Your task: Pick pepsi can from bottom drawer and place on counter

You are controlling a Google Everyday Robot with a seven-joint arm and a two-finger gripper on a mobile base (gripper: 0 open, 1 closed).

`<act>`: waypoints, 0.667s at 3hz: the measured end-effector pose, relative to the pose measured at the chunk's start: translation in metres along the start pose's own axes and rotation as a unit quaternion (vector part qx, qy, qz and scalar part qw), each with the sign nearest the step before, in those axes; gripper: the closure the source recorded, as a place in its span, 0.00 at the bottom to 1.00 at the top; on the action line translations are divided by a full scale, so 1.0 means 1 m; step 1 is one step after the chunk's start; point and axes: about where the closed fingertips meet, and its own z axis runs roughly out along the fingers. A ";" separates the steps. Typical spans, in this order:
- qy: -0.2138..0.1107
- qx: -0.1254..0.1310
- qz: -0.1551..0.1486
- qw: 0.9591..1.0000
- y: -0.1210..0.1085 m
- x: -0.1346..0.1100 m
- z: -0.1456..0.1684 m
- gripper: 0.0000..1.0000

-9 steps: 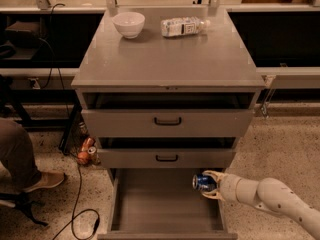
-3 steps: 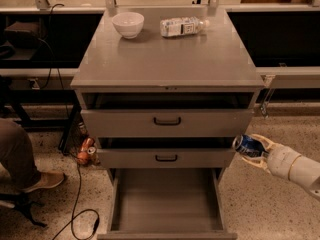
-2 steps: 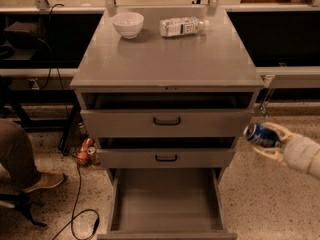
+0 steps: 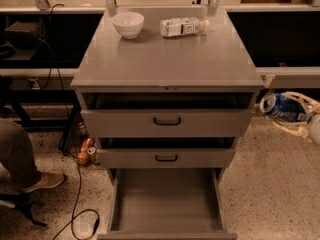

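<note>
Gripper (image 4: pixel 291 115) pinches pepsi can (image 4: pixel 279 108) on its side, risen since earlier to top drawer (image 4: pixel 167 121) level, right of the counter (image 4: pixel 165 54); bottom drawer (image 4: pixel 165 204) stands open

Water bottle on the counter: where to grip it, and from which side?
Grip the water bottle at its labelled middle, from above, jaws across its width: it lies on its side. The tool, beside the cabinet, holds the pepsi can.
</note>
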 end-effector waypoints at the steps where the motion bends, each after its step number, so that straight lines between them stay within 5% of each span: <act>1: -0.034 -0.027 -0.061 0.997 -0.019 -0.023 0.015 1.00; 2: -0.053 -0.068 -0.135 0.987 -0.027 -0.046 0.034 1.00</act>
